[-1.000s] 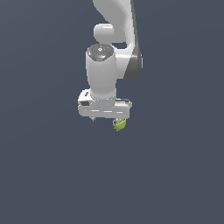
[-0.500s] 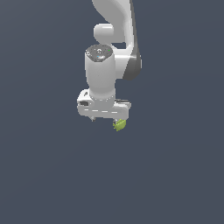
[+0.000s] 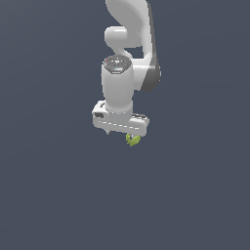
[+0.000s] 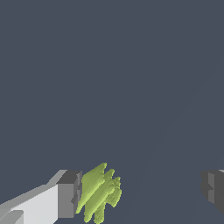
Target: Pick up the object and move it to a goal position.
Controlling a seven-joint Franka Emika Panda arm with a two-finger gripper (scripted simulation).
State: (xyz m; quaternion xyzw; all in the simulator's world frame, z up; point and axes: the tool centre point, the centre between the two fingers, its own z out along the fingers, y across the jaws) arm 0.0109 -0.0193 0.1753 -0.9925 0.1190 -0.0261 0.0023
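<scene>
Since approx. 1 s ago, arm posn has shifted slightly; wrist housing sits a bit lower, lime-green lump [image 3: 132, 140] unchanged under my claw [image 3: 120, 133]. Wrist cam: my fingers [image 4: 69, 194] are spread wide, well apart. Lump [image 4: 99, 192] touches one finger pad only; the opposite finger is clear of it. Background: plain dark grey-blue surface [image 3: 49, 185].

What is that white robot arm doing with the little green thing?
The white robot arm's hand is down around a small lime-green bumpy lump. In the wrist view the lump sits right beside one grey fingertip, while the other fingertip is far off, so the hand is open and not squeezing it. The lump has not been picked up yet.
</scene>
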